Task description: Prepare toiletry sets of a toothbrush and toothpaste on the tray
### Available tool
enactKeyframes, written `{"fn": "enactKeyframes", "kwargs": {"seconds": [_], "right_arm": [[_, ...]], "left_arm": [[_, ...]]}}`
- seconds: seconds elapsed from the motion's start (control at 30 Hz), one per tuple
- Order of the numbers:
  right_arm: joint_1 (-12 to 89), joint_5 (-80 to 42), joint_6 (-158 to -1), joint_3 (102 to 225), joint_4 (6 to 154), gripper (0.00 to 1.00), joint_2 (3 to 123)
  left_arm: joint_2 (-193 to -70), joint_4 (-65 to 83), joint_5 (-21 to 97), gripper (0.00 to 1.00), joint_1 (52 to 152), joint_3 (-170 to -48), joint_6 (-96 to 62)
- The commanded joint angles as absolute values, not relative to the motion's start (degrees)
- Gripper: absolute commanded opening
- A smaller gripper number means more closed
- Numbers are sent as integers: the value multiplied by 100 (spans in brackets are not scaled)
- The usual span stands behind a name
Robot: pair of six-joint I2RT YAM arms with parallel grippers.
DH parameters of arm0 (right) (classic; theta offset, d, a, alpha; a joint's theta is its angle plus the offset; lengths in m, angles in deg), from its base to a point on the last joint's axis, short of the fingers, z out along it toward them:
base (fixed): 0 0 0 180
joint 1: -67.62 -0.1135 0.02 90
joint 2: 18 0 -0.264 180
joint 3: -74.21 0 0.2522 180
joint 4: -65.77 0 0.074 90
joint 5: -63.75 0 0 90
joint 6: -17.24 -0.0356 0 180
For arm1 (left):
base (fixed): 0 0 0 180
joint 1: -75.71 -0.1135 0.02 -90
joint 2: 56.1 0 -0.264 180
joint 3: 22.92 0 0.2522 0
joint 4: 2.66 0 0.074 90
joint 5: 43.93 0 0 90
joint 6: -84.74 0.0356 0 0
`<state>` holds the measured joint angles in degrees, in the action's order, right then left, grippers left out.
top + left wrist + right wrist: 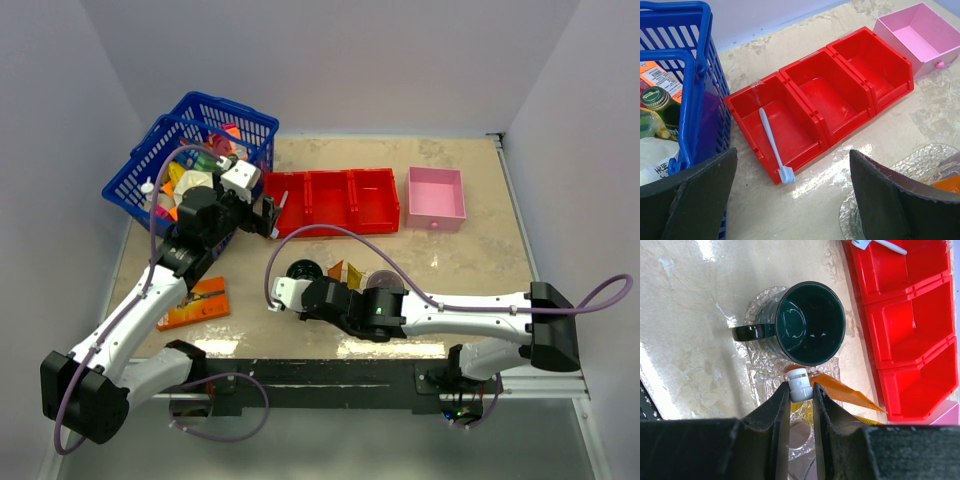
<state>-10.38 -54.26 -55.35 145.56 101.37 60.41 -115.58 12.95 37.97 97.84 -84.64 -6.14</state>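
Note:
A white toothbrush (pixel 771 142) lies slanted in the left compartment of the red bin (pixel 812 117), its head resting over the front wall. My left gripper (pixel 793 156) hovers open just in front of it, holding nothing. My right gripper (pixel 801 388) is shut on the white cap (pixel 801 382) of a toothpaste tube over the clear bumpy tray (pixel 759 371). Yellow shows between the fingers under the cap. A flat orange piece stands on the tray beside it. In the top view the right gripper (pixel 284 293) is near the table's front middle and the left gripper (pixel 268 216) is at the bin's left end.
A dark green mug (pixel 810 322) stands on the tray right in front of my right fingers. A blue basket (pixel 190 150) of goods sits at the back left, a pink box (pixel 437 197) right of the red bin (pixel 330 200), and an orange flat pack (pixel 195 303) at the front left.

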Motion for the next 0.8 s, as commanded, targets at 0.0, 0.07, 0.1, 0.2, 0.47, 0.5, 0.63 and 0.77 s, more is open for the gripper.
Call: {"fn": "enactKeyframes", "kwargs": {"seconds": [0.0, 0.07, 0.1, 0.2, 0.47, 0.5, 0.63, 0.77], "right_arm": [[-1051, -5596, -5588, 14589, 10027, 22, 5996], [-1051, -5596, -5606, 14589, 10036, 30, 5970], [-1060, -5587, -5606, 14589, 10036, 32, 5961], [-1051, -5517, -5615, 14598, 10053, 38, 5926], [-1060, -5332, -5641, 14607, 10115, 50, 5803], [-1060, -5280, -5650, 14607, 10141, 50, 5751], [-1060, -5130, -5711, 14598, 10176, 59, 5566], [-1060, -4920, -5790, 14607, 10220, 62, 5408]], "left_arm": [[-11543, 1084, 3719, 97, 9760, -8563, -587], [-11560, 1084, 3711, 97, 9760, -8563, -587], [-11560, 1084, 3719, 98, 9760, -8572, -587], [-11569, 1084, 3702, 97, 9751, -8563, -587], [-11587, 1075, 3693, 98, 9760, -8572, -587], [-11604, 1084, 3684, 97, 9760, -8563, -596], [-11613, 1084, 3676, 98, 9751, -8572, -587], [-11622, 1075, 3667, 98, 9760, -8563, -605]]}}
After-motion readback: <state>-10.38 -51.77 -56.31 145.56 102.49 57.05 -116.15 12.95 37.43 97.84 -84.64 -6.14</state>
